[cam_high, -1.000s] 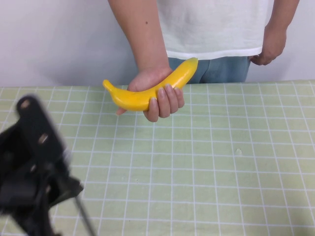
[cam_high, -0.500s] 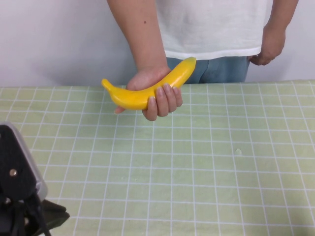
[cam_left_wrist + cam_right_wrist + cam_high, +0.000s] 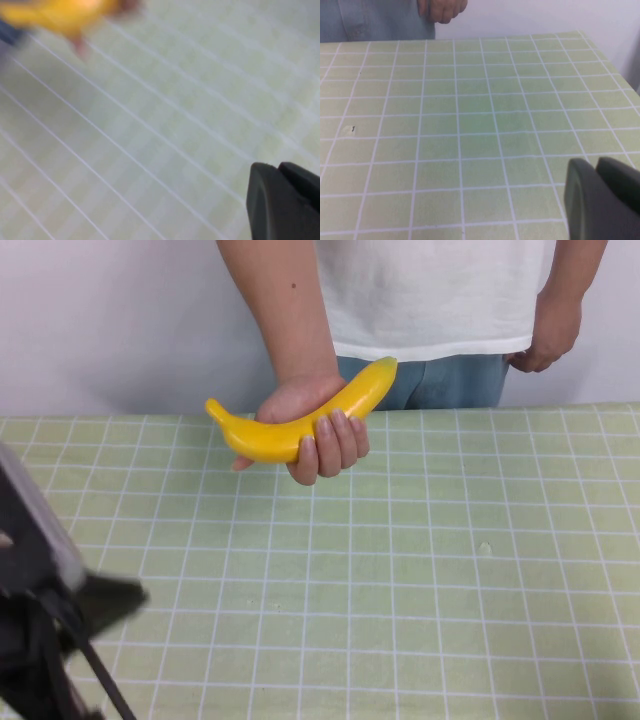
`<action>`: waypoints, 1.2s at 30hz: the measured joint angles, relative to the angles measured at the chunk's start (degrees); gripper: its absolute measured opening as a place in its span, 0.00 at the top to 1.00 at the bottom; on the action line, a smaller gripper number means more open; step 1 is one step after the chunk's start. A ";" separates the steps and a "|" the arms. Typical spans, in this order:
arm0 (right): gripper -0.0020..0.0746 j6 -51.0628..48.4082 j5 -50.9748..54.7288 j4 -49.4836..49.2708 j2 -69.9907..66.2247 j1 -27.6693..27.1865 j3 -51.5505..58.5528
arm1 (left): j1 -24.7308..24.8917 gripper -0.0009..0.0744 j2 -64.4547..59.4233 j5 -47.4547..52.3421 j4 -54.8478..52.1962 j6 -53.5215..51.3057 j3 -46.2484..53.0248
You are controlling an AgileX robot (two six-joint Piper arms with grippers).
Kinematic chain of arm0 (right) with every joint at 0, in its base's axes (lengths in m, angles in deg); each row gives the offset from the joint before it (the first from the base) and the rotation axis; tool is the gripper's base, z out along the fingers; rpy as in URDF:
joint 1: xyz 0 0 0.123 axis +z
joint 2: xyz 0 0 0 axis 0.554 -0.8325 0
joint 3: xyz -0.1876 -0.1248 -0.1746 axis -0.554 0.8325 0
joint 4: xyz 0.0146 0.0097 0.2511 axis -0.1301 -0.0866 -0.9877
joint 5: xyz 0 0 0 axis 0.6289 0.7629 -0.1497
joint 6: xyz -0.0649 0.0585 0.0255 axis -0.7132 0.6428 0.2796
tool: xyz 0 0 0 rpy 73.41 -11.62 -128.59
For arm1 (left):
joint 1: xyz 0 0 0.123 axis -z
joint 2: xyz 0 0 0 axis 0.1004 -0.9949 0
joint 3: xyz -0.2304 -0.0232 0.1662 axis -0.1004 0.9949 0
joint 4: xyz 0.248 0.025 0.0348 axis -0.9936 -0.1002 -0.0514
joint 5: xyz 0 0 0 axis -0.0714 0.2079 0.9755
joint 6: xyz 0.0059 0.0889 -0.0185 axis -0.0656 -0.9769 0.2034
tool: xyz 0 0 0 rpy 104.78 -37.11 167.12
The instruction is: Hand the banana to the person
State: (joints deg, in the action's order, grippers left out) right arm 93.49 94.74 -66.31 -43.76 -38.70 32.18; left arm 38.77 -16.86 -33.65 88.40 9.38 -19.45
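Note:
The person (image 3: 430, 300), in a white T-shirt and blue jeans, stands behind the table and grips the yellow banana (image 3: 290, 425) in one hand (image 3: 325, 440) just above the far edge. The banana also shows as a blurred yellow shape in the left wrist view (image 3: 55, 12). My left arm (image 3: 40, 630) is high above the near left corner, far from the banana. My left gripper (image 3: 277, 170) is shut and empty over the mat. My right gripper (image 3: 596, 167) is shut and empty over the table's right part; it is outside the high view.
A green mat with a white grid (image 3: 450, 570) covers the table, with a small mark (image 3: 485, 548) right of centre. The person's other hand (image 3: 441, 9) hangs at the far edge. A white wall stands behind.
My left arm has risen a little at the near left corner, away from the person. The banana stays in the person's hand, shifted very slightly.

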 joint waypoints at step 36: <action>0.98 0.00 -0.10 0.00 0.00 0.00 0.00 | -17.59 0.99 45.47 -27.08 -10.76 30.01 46.69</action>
State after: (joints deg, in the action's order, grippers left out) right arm 93.49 94.64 -66.31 -43.76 -38.70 32.18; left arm 21.18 28.61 -60.73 77.64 39.38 27.23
